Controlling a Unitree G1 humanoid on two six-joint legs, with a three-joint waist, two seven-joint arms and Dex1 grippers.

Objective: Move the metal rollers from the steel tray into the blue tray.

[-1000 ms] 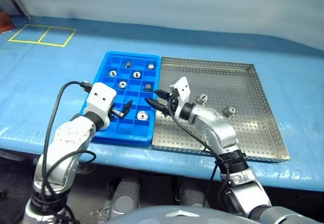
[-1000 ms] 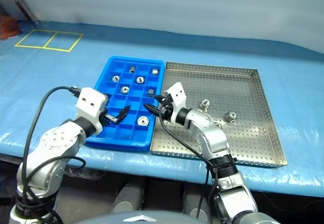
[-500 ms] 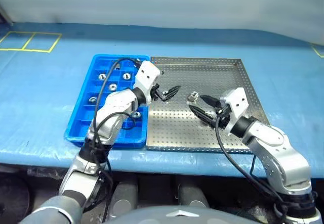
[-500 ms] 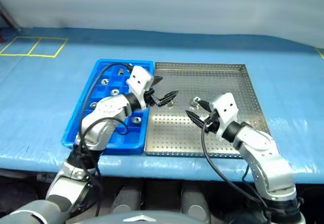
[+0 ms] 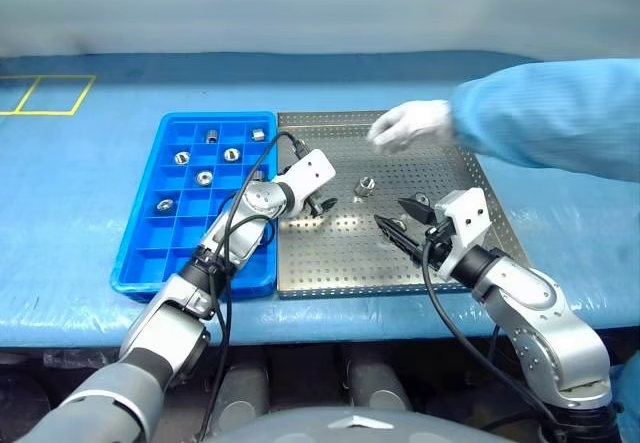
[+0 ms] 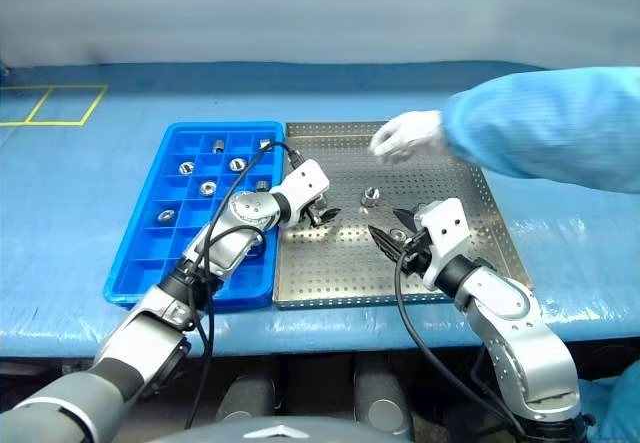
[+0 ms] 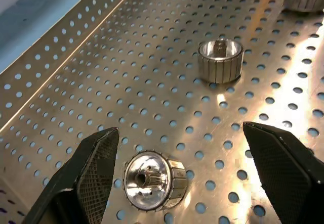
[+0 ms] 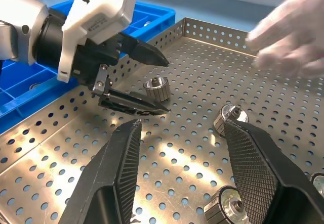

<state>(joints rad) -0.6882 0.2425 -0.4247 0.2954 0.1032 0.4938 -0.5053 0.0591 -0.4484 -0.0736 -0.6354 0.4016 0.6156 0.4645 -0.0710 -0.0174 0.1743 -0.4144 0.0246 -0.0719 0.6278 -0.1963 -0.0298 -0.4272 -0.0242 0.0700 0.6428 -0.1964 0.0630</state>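
The steel tray (image 5: 330,281) lies right of the blue tray (image 5: 140,253). Several metal rollers (image 5: 204,176) sit in the blue tray's compartments. On the steel tray's perforated floor stand a few more, one (image 5: 365,185) near the middle and one (image 6: 398,235) close to my right gripper. My left gripper (image 5: 315,208) is low over the steel tray's left part, open, its fingers (image 7: 96,163) on either side of a roller (image 7: 154,181) that lies on the floor. My right gripper (image 5: 398,215) hovers open and empty over the tray's near right part, pointing toward the left one.
A person's gloved hand (image 5: 410,123) and blue sleeve (image 5: 550,113) reach in from the right over the far half of the steel tray. Blue cloth (image 5: 80,203) covers the table. Yellow tape squares (image 5: 40,93) mark its far left.
My left gripper swung from over the blue tray to the steel tray and sank around a roller. My right gripper drew back to the right. A person's hand came in over the tray.
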